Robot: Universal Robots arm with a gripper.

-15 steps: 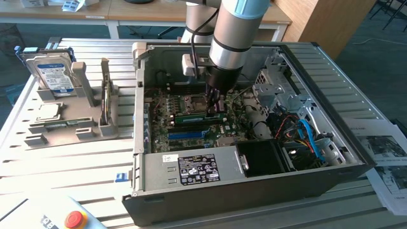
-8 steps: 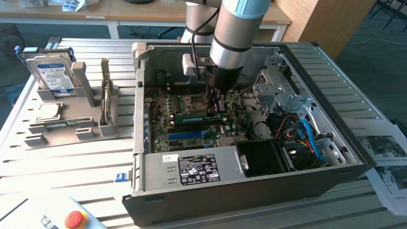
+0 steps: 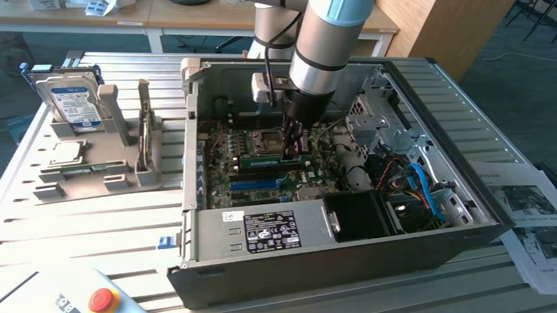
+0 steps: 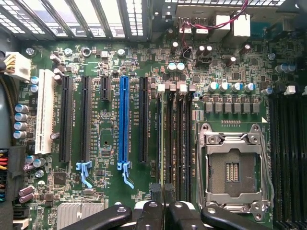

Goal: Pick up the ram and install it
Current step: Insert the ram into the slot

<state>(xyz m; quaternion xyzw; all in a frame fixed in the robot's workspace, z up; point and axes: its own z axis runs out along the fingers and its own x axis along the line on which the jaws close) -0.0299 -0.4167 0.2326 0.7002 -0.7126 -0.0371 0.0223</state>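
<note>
One gripper (image 3: 294,155) low inside PC case (image 3: 348,264).
Closed on ram (image 3: 259,158), upright on mobo (image 4: 108,167) beside CPU socket (image 4: 233,167); PSU label (image 3: 271,233) illegible.

The case (image 3: 348,261) is showing matt dark metal, the table (image 3: 96,222) ribbed pale metal, the ram (image 3: 261,158) smooth green board.

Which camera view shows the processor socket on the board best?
The wrist view: the processor socket faces the camera, open and empty. The exterior view shows it at a slant, beside the arm.
</note>
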